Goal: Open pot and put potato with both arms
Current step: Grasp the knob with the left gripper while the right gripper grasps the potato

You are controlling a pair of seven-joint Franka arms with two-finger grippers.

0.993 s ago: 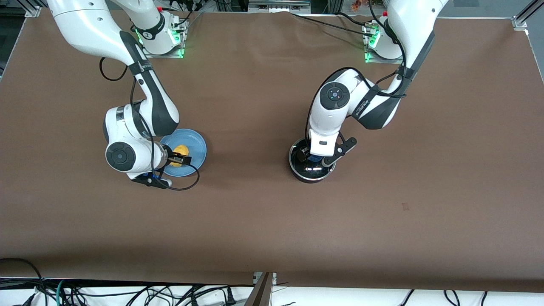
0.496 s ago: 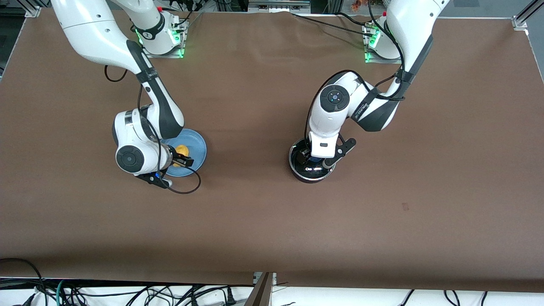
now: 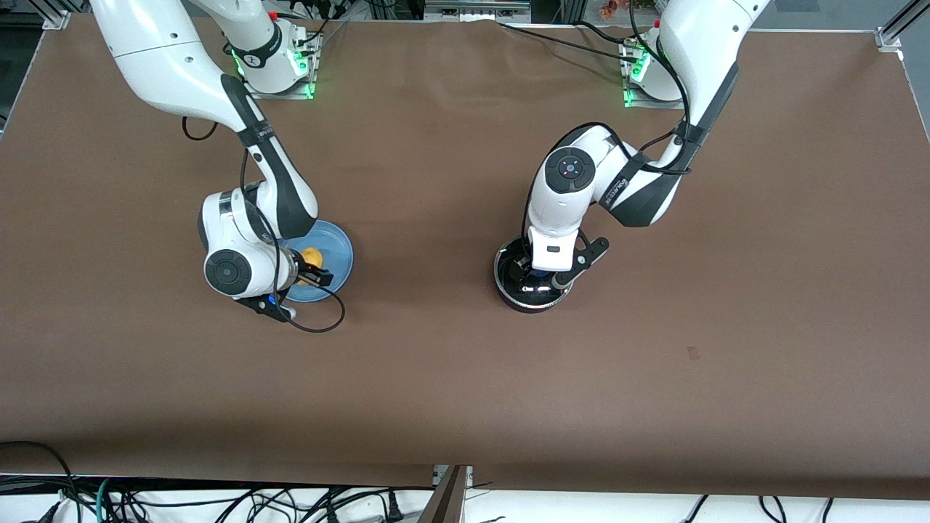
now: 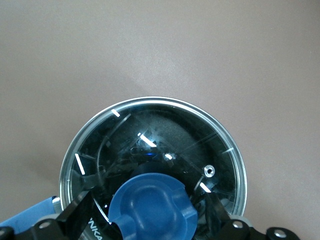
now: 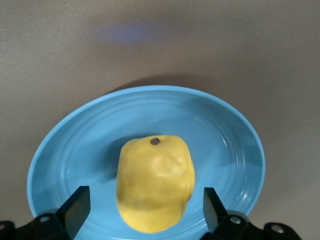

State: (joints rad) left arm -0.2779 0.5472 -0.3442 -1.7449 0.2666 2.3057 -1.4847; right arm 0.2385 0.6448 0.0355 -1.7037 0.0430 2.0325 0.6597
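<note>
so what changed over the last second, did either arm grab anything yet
No grab yet. The right claw came down toward the potato, its open fingers now on either side of it. The left claw settled slightly over the pot, fingers open around the lid knob. Potato, plate and pot haven't moved.
</note>
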